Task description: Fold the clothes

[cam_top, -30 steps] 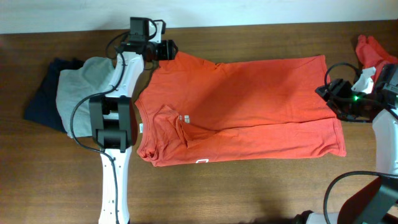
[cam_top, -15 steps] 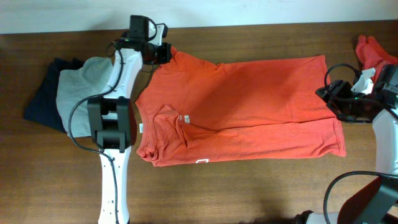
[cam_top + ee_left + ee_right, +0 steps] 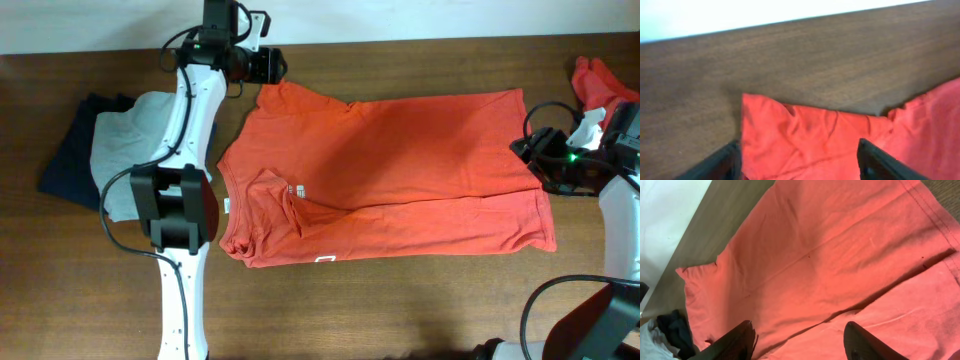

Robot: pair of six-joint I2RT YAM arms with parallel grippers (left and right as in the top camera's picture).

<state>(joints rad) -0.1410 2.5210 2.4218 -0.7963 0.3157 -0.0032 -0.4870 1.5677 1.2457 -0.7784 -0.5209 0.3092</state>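
Bright even light, soft shadows, wrist views slightly blurred

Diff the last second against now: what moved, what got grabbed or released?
The left fingers closed on the T-shirt's far sleeve corner, then let go and drew back toward the far edge of the table. They now stand open, and the corner lies flat. Unchanged: the right fingers, open over the hem, the T-shirt's lie, and the grey and dark pile on the left.
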